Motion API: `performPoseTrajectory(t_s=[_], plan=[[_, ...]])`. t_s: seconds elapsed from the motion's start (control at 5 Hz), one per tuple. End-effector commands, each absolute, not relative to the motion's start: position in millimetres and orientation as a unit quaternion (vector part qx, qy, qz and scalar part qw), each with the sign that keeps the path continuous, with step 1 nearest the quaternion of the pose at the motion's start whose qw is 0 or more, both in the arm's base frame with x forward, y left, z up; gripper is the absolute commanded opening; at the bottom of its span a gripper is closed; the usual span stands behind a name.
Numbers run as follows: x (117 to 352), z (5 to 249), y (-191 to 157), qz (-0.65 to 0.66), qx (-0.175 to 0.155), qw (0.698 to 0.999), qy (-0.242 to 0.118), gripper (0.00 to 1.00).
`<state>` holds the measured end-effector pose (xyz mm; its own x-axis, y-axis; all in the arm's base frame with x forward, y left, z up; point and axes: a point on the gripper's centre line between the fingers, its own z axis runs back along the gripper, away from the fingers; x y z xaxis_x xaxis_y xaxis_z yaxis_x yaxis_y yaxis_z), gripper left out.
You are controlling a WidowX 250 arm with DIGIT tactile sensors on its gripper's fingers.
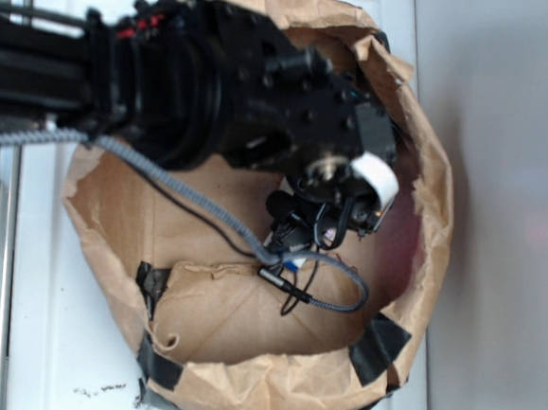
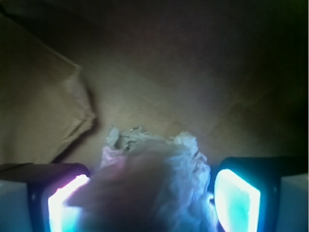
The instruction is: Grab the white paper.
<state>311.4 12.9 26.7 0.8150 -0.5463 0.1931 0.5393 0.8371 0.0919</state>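
Observation:
The white paper point(image 2: 164, 164) is a crumpled wad filling the space between my gripper's point(image 2: 152, 203) two glowing pads in the wrist view. It touches the right pad point(image 2: 236, 203), and its blurred near part overlaps the left pad point(image 2: 60, 208). The gripper is shut on the wad. In the exterior view the gripper point(image 1: 312, 229) reaches down inside the brown paper bag point(image 1: 243, 355), and the arm hides nearly all of the paper; only a pale sliver point(image 1: 294, 261) shows below the fingers.
The bag's crumpled walls point(image 1: 429, 160) ring the gripper on all sides, with black tape point(image 1: 377, 346) on the rim. A grey cable point(image 1: 207, 209) loops from the arm across the bag floor. A folded flap of brown paper point(image 2: 43, 101) lies left of the wad.

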Motion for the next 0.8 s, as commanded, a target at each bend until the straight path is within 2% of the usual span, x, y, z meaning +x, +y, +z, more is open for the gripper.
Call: performPoseTrajectory(t_s=[0.0, 0.2, 0.4, 0.6], plan=[[319.0, 24.1, 8.8, -0.286, 0.032, 0.951, -0.116, 0.0], [316.5, 48.3, 11.4, -0.285, 0.008, 0.949, -0.137, 0.0], [304.6, 89.2, 12.8, -0.281, -0.031, 0.944, -0.169, 0.0], [291.2, 138.2, 11.9, -0.273, -0.096, 0.937, -0.194, 0.0]])
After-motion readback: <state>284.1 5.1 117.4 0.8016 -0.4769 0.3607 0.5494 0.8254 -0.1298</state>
